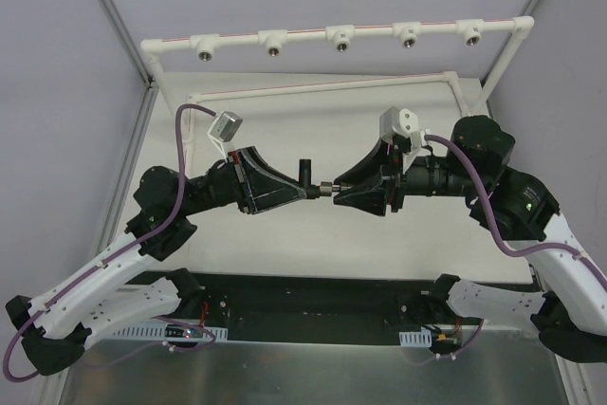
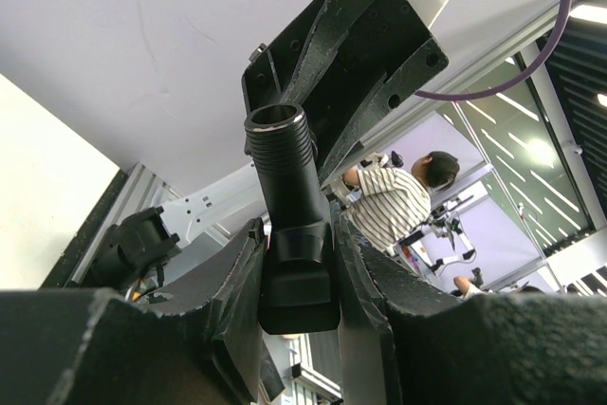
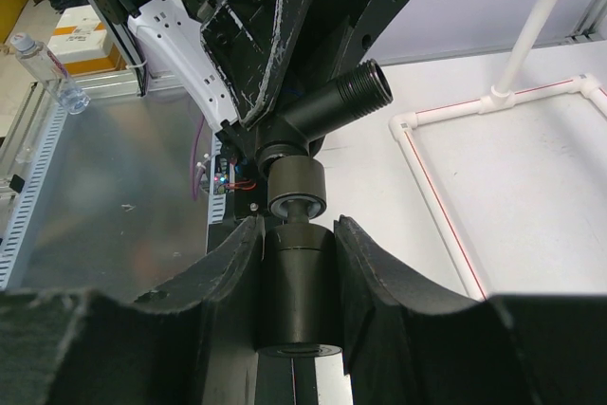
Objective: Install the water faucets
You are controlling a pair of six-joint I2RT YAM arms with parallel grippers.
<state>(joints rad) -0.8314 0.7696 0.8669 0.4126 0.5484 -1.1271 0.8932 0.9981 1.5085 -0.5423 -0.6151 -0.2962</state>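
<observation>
Both grippers meet in mid-air above the table's middle. My left gripper point(image 1: 305, 193) is shut on the T-shaped black faucet point(image 1: 305, 174), whose side stem points away from me. In the left wrist view the jaws point(image 2: 297, 267) clamp its blocky end and its threaded mouth point(image 2: 277, 130) sticks out. My right gripper point(image 1: 336, 190) is shut on the short stubby black cylinder point(image 3: 299, 282). In the right wrist view the cylinder's thin pin enters the collar point(image 3: 295, 192) of the T-shaped faucet, with the threaded stem point(image 3: 353, 95) angled up to the right.
A white pipe rack point(image 1: 303, 35) with several metal-threaded fittings such as one at the centre point(image 1: 340, 42) spans the back. A lower white pipe frame point(image 1: 332, 85) lies on the table behind the grippers, also in the right wrist view point(image 3: 436, 196). A metal sheet point(image 3: 104, 196) lies by the arm bases.
</observation>
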